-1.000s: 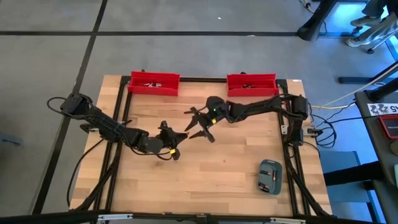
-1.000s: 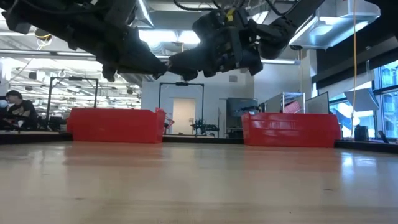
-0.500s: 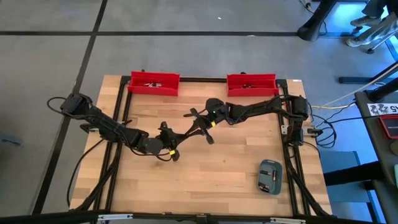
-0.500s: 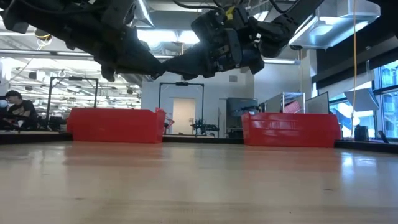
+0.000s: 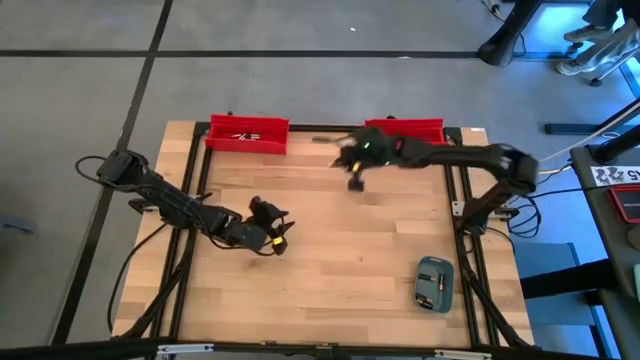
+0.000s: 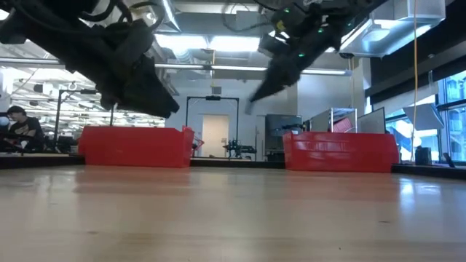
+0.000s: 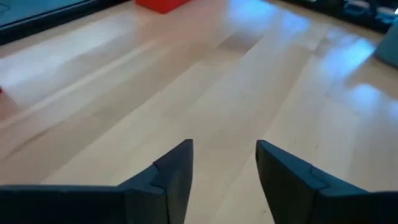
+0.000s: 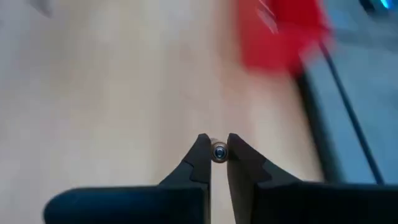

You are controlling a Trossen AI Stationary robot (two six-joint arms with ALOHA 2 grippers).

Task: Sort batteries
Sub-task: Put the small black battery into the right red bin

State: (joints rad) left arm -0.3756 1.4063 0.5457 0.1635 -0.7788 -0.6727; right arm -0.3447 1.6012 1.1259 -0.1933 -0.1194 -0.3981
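My right gripper (image 8: 219, 151) is clamped on one small dark cylindrical battery with a silvery metal end (image 8: 219, 152), held between my fingertips above the pale wooden table (image 5: 340, 270), near the right-hand red plastic bin (image 5: 404, 136). My left gripper (image 7: 224, 163) hangs over the table's middle left, fingers parted and holding nothing

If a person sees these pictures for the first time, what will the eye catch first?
Probably the two red plastic bins at the far edge of the pale wooden table. Next, the right gripper, raised near the right-hand bin, pinching a tiny dark cylindrical battery with a silvery end. The left gripper hangs open over bare wood left of centre.
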